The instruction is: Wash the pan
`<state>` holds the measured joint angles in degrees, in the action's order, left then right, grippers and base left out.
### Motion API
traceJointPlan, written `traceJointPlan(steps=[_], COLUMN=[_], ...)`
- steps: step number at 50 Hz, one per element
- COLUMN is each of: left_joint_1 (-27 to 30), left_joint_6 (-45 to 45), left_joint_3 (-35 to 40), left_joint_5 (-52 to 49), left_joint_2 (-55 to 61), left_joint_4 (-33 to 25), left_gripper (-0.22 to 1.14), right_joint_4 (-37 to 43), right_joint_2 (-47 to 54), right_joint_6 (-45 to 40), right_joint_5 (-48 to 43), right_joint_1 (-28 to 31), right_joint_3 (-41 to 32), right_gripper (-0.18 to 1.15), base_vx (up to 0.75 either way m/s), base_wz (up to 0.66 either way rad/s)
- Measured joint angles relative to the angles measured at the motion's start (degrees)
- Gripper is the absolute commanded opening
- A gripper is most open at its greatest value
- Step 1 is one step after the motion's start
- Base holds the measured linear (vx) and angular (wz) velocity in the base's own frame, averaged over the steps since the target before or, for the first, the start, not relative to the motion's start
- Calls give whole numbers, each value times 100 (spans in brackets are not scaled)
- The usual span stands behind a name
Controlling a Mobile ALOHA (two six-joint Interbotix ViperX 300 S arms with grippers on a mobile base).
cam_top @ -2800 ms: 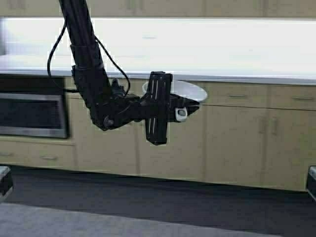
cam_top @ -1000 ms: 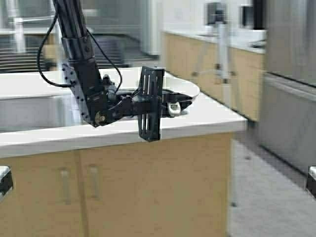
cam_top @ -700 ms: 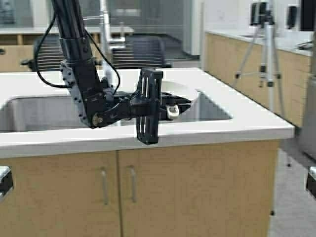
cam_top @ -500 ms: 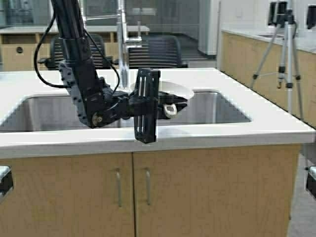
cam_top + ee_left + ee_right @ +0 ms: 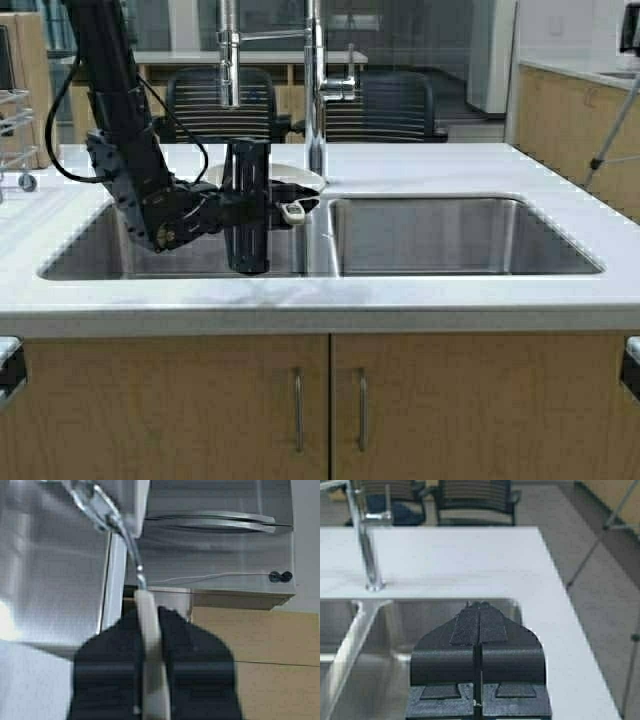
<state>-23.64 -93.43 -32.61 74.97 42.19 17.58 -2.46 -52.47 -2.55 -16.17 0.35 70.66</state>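
Note:
The pan is white and shallow, and it hangs level over the left basin of the steel sink, close to the divider and the faucet. My left gripper is shut on the pan's pale stubby handle. In the left wrist view the black fingers clamp that handle from both sides. My right gripper is shut and empty, low in front of the right basin; the high view does not show it.
A white countertop surrounds the double sink. Black chairs stand behind the island. A wire rack sits at the far left. Cabinet doors are below.
The robot has driven and turned, so the view swung from wall cabinets to the island sink, now centred. The left gripper kept hold of the pan throughout.

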Motion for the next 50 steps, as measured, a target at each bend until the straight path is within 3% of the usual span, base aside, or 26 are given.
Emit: traceJointPlan(steps=[13,29,50], left_joint_1=[229,255,9], left_joint_6=[-281,-316,-352], left_joint_3=[633,694,-290], left_joint_5=[-527,-606,-360], left_joint_2=[237,264,26], left_joint_4=[325,396,782], left_gripper=[3,3,3], right_joint_4=[0,0,0], right_joint_2=[-53,0,105], right_joint_6=[0,-9,0], right_joint_5=[-44,-70,70], right_joint_1=[-9,-9,-9], right_joint_3=[62,70,62], right_gripper=[6,6,6], base_vx=[20,19,19], base_wz=[4,9,15])
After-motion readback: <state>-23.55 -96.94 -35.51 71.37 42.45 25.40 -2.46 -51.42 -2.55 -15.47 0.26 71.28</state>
